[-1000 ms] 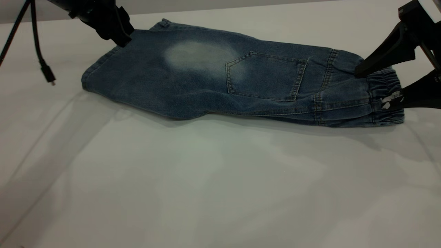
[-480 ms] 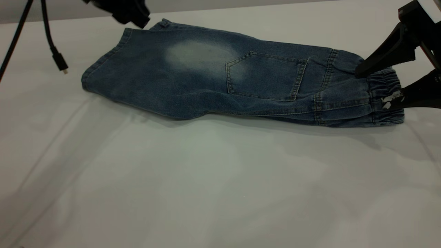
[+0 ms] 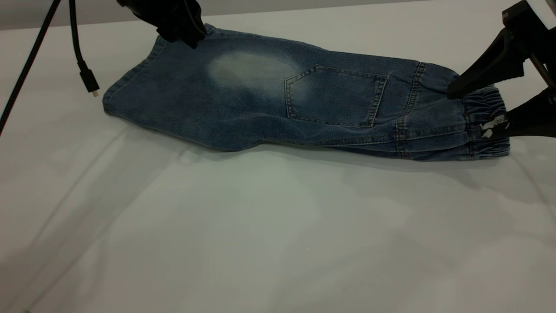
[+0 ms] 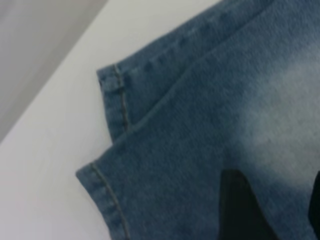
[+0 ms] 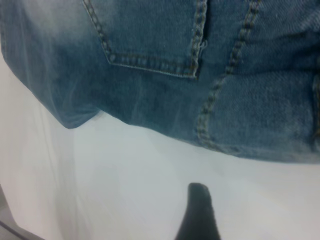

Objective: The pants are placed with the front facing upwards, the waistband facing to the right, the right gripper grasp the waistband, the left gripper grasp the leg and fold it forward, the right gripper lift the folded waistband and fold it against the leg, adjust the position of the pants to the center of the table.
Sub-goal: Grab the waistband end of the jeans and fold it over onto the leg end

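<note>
Short blue denim pants with pale faded patch and stitched pocket, lying folded lengthwise on the plain white-grey tabletop, leg hems at the exterior view's left, gathered elastic waistband at its right. Black right pincer spread wide, one finger above the waistband and one touching its outer edge, not yet clenched on it. Black left pincer low over the far corner of the leg hem; grip state impossible to tell, with only dark finger edges showing over the denim in the left wrist view. Loose black cable plug dangling beside the hem.

Likely step in hand: taking the waistband for the fold toward the leg. Best done by clenching on all stacked layers of the band, lifting just clear of the tabletop, carrying over level, and laying edge on edge. Worth keeping the hem flat and the cable plug clear of the cloth.
</note>
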